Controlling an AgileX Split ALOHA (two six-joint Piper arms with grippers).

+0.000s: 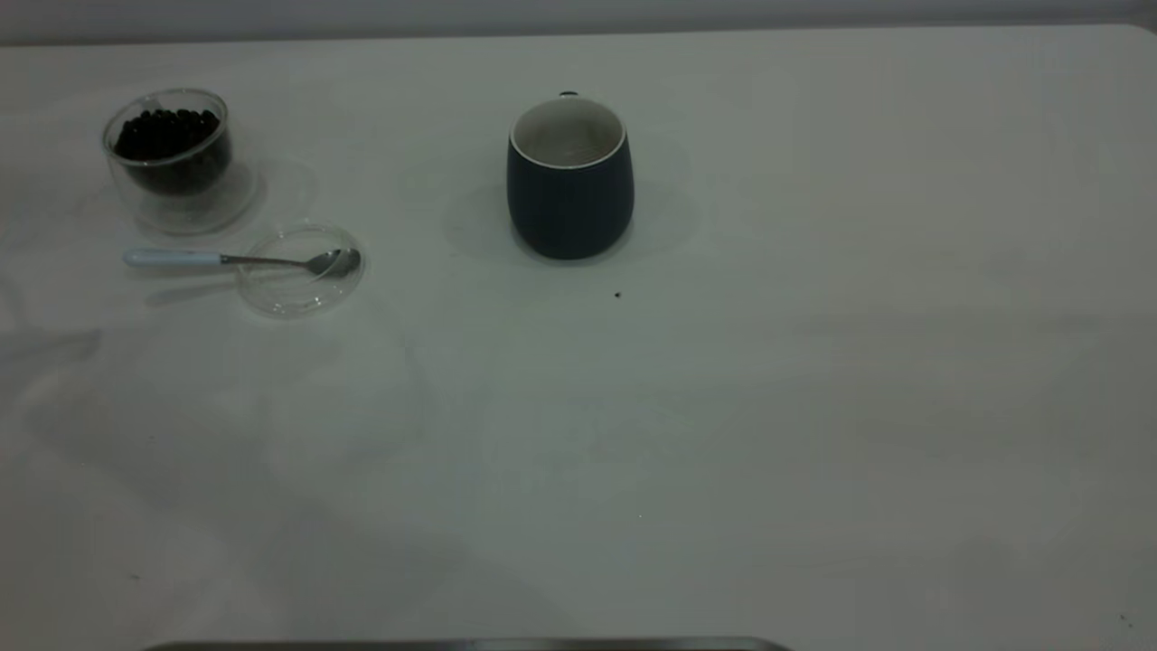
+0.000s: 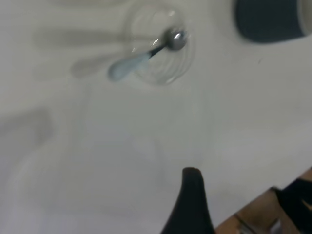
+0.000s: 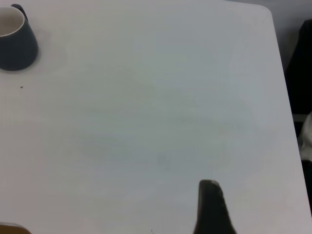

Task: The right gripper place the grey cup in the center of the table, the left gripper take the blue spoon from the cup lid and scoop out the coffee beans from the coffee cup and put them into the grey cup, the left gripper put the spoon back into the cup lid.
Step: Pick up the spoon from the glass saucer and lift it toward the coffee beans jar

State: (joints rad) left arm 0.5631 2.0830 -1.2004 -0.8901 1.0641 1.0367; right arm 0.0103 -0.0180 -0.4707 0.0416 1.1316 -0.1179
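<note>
The grey cup (image 1: 569, 185) stands upright near the middle of the table (image 1: 723, 407), its white inside empty; it also shows in the left wrist view (image 2: 270, 19) and the right wrist view (image 3: 15, 41). The coffee cup (image 1: 172, 158) stands at the far left with coffee beans (image 1: 167, 136) inside. The blue spoon (image 1: 244, 260) lies with its bowl in the cup lid (image 1: 298, 271) and its handle out over the table; it shows in the left wrist view (image 2: 146, 54) on the lid (image 2: 158, 48). The left gripper (image 2: 191, 171) hovers short of the lid. The right gripper (image 3: 209, 184) is over bare table, far from the mug.
A tiny dark speck (image 1: 617, 294) lies just in front of the grey cup. The table's edge (image 2: 263, 197) runs close beside the left gripper. Neither arm shows in the exterior view.
</note>
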